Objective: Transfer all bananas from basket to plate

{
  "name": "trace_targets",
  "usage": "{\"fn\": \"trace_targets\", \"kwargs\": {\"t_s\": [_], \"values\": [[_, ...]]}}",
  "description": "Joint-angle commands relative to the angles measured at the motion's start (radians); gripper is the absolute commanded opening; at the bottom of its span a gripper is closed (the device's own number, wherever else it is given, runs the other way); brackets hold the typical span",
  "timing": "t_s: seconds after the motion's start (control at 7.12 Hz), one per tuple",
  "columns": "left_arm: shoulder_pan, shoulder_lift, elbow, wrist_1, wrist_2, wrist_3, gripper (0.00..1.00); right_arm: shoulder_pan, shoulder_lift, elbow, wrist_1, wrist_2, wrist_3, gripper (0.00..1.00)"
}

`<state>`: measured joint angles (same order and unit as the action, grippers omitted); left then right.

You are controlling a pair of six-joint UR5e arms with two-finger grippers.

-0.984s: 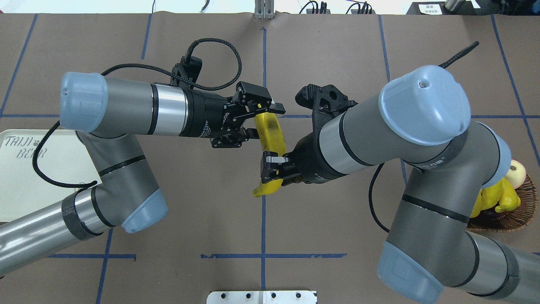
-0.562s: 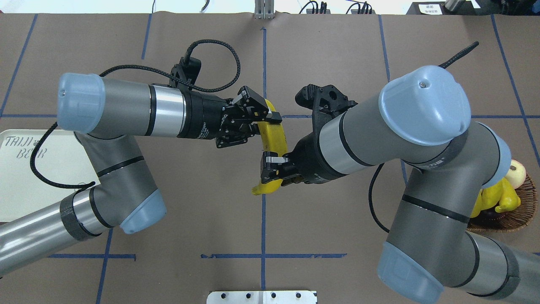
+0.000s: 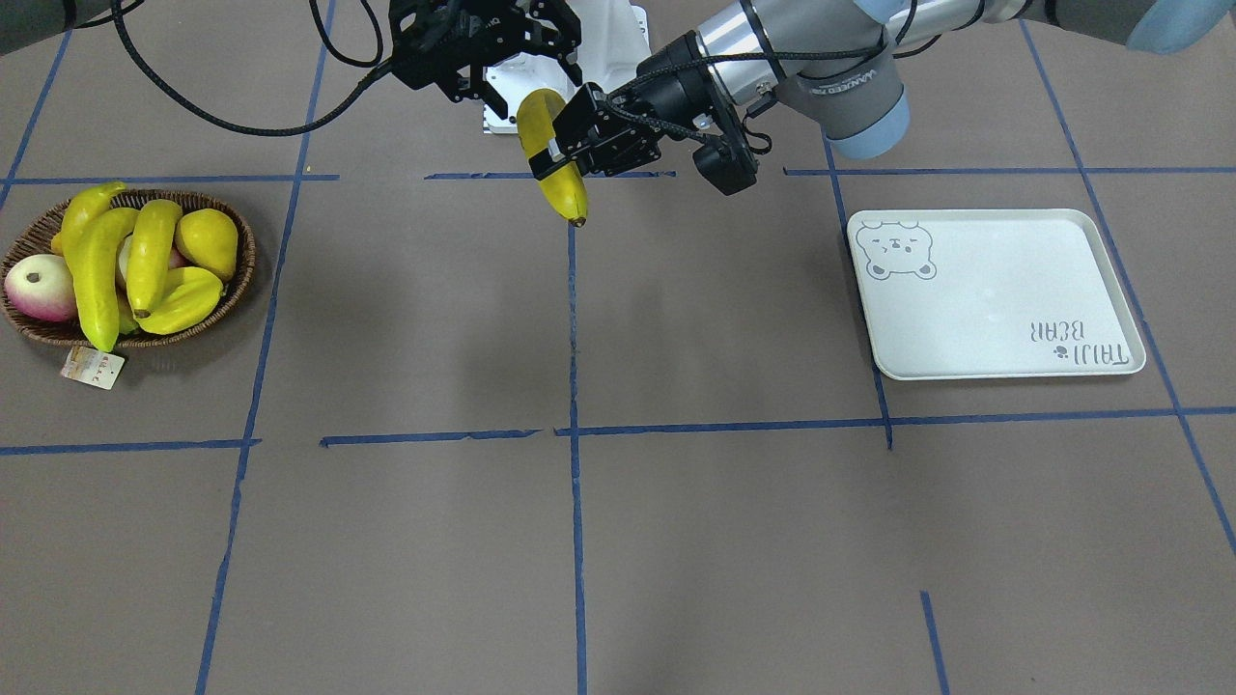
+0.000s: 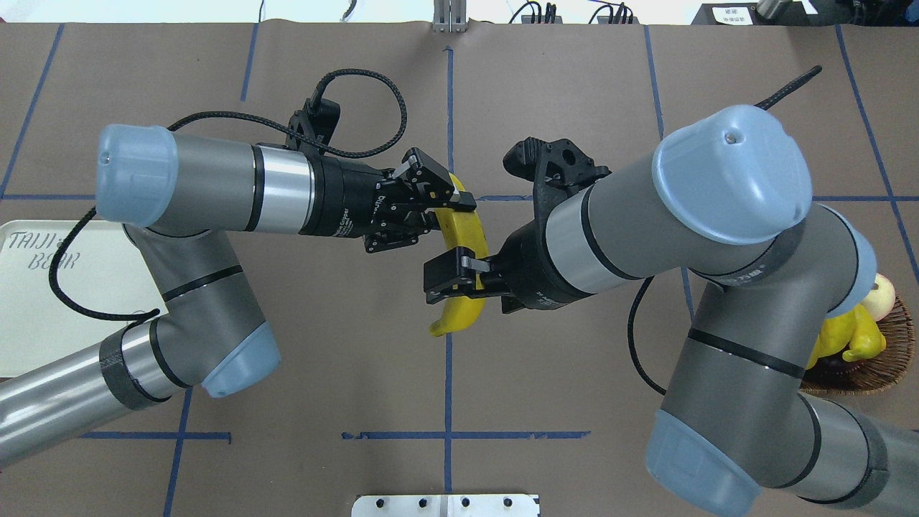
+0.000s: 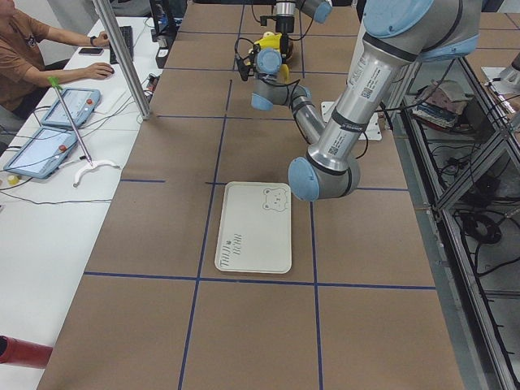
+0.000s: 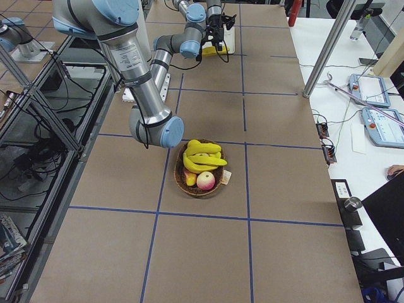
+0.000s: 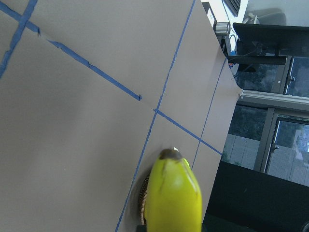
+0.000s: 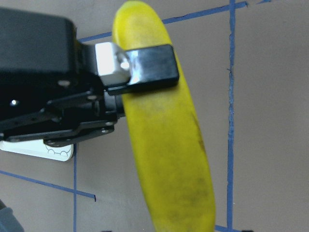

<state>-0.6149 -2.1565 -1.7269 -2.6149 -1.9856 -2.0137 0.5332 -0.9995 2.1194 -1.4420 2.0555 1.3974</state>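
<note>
Over the table's (image 4: 323, 359) middle, the left gripper (image 4: 451, 207) pinches the banana's (image 4: 468, 231) far end — the right gripper (image 4: 459, 283), around its near half, seems spread; basket (image 4: 890, 362) far right, plate (image 4: 43, 323) left.

Both arms stretched inward, left hand (image 4: 446, 214) clamped on banana (image 4: 470, 233), right hand (image 4: 459, 283) jaws parted.

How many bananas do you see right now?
5. One banana hangs mid-air in the left hand; four bananas lie in the wicker basket. Others may be hidden beneath them.
</note>
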Motion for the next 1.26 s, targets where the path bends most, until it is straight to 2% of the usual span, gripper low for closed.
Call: {"fn": "trace_targets", "kwargs": {"t_s": [0.0, 0.28, 0.42, 0.56, 0.7, 0.84, 1.12], "values": [[-0.049, 0.023, -0.026, 0.209, -0.016, 0.009, 0.00, 0.051, -0.005, 0.040, -0.001, 0.005, -0.004, 1.00], [-0.092, 0.114, -0.185, 0.578, -0.048, 0.355, 0.00, 0.103, -0.014, 0.053, -0.008, 0.002, -0.005, 1.00], [-0.121, 0.192, -0.254, 0.705, -0.048, 0.491, 0.00, 0.128, -0.033, 0.053, -0.012, 0.003, -0.006, 1.00], [-0.152, 0.284, -0.272, 0.769, -0.047, 0.606, 0.00, 0.137, -0.056, 0.053, -0.012, 0.002, -0.006, 1.00], [-0.181, 0.413, -0.267, 0.770, -0.045, 0.729, 0.00, 0.142, -0.064, 0.050, -0.012, 0.002, -0.006, 1.00], [-0.227, 0.497, -0.257, 0.771, -0.047, 0.813, 0.00, 0.142, -0.067, 0.050, -0.012, 0.000, -0.006, 1.00], [-0.255, 0.530, -0.138, 0.770, -0.045, 0.829, 0.00, 0.142, -0.074, 0.048, -0.012, 0.000, -0.006, 1.00]]}}
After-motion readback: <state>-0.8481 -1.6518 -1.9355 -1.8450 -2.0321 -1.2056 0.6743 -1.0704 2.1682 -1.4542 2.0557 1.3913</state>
